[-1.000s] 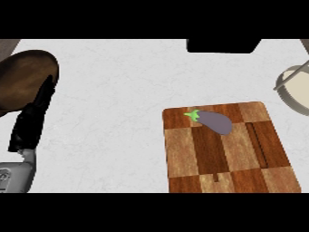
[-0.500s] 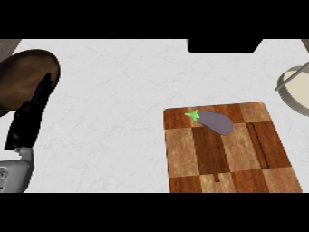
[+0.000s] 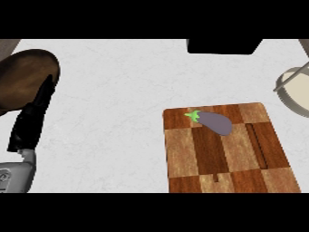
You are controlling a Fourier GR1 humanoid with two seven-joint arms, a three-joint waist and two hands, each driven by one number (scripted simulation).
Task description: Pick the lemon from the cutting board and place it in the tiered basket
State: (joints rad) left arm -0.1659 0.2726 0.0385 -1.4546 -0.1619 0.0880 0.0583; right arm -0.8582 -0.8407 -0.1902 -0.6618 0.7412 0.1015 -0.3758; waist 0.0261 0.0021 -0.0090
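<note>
No lemon shows; the only thing on the wooden cutting board (image 3: 250,154) is a purple eggplant (image 3: 217,122) with a green stem, lying near its far edge. At the right edge I see part of the tiered basket (image 3: 302,93), a pale round tray with a grey metal rim. My left hand (image 3: 33,120) is far to the left of the board, fingers straight and pointing away from me, their tips over a brown pan. It holds nothing. The right hand shows nowhere.
A brown frying pan (image 3: 13,81) lies at the far left, its handle running toward the lower left. A black block (image 3: 224,46) sits at the counter's far edge. White counter (image 3: 117,104) lies between the pan and the board.
The left hand has shifted only slightly and looks a little narrower. The eggplant, board and basket have not moved.
</note>
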